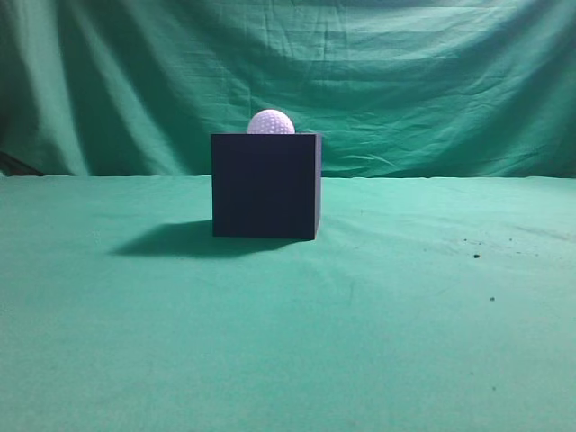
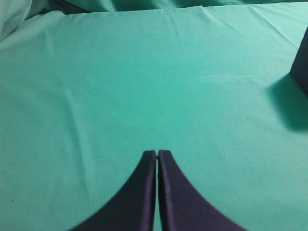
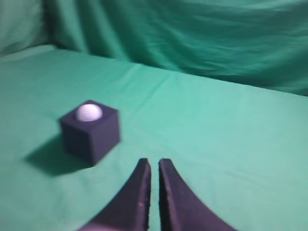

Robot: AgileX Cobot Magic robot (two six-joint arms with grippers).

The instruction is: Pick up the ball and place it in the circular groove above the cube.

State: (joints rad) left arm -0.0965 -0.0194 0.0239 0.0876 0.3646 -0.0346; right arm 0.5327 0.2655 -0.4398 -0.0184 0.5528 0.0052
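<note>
The dark navy cube [image 1: 265, 185] stands on the green cloth at the middle of the exterior view. The white dimpled ball [image 1: 271, 122] sits on its top, partly sunk in. In the right wrist view the cube [image 3: 91, 132] with the ball [image 3: 89, 112] on it lies ahead to the left of my right gripper [image 3: 154, 162], which is shut with a thin gap, empty and well apart from it. My left gripper [image 2: 157, 153] is shut and empty over bare cloth; only a corner of the cube [image 2: 301, 67] shows at the right edge of its view. Neither gripper shows in the exterior view.
Green cloth [image 1: 405, 315] covers the table and hangs as a backdrop [image 1: 432, 81] behind it. The cube casts a shadow to its left. A few small dark specks lie on the cloth at the right.
</note>
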